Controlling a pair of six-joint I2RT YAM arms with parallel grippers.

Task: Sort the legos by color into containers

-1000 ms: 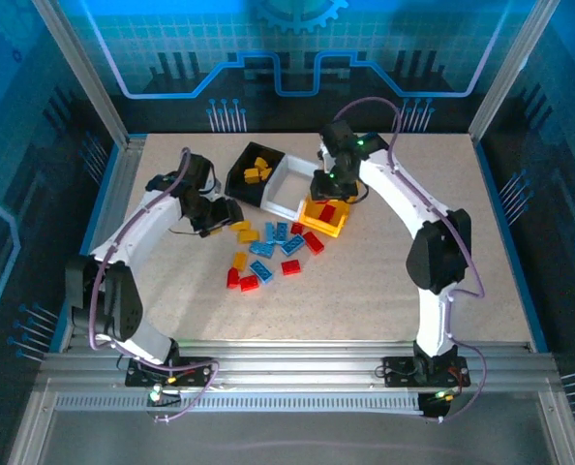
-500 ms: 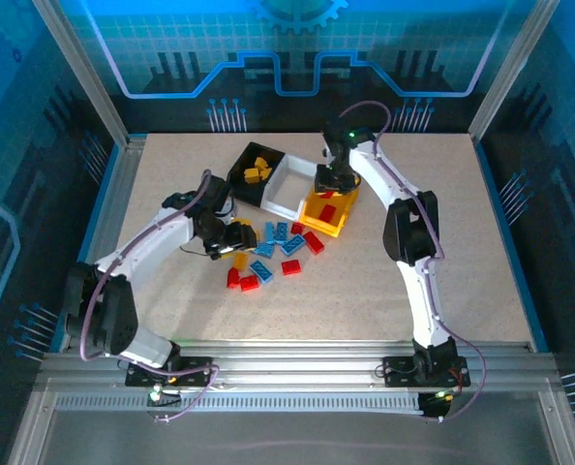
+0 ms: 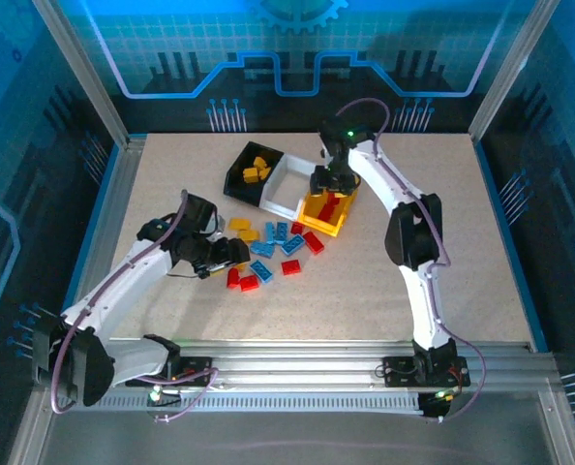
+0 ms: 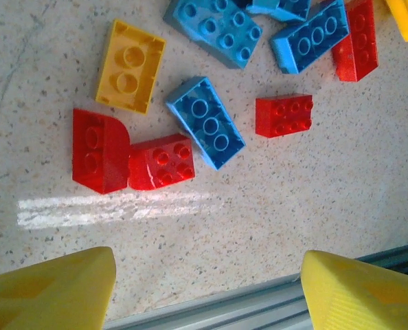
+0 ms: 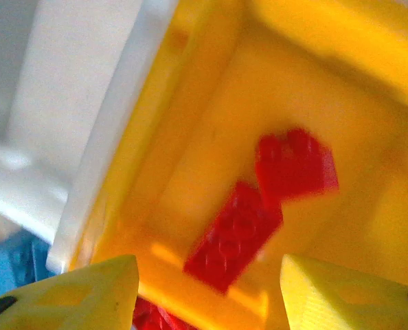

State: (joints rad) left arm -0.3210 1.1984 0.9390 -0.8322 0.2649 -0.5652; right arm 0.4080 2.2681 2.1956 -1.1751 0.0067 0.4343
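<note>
The containers stand in a row at the back: a black bin [image 3: 233, 184] with yellow-orange bricks, a white bin [image 3: 280, 206], and a yellow bin [image 3: 323, 230] [image 5: 211, 103]. Two red bricks [image 5: 235, 237] lie in the yellow bin. My right gripper [image 3: 328, 186] [image 5: 207, 295] hovers open over it, nothing between its fingers. Loose legos in red, blue and yellow lie in front of the bins [image 3: 273, 247]. My left gripper [image 3: 231, 255] [image 4: 207, 295] hangs open and empty at the pile's left edge, above a red rounded brick [image 4: 97, 150], a red square brick [image 4: 161, 160] and a blue brick [image 4: 205, 122].
A yellow brick [image 4: 130, 65] and more blue bricks [image 4: 214, 27] lie farther into the pile. Bare speckled table [image 3: 442, 262] stretches right and front of the pile. A metal rail [image 4: 259, 302] runs along the near edge, and frame posts ring the table.
My right gripper has opened over the yellow bin. The left arm has swung from near the black bin down to the pile's left edge, its gripper opening wider.
</note>
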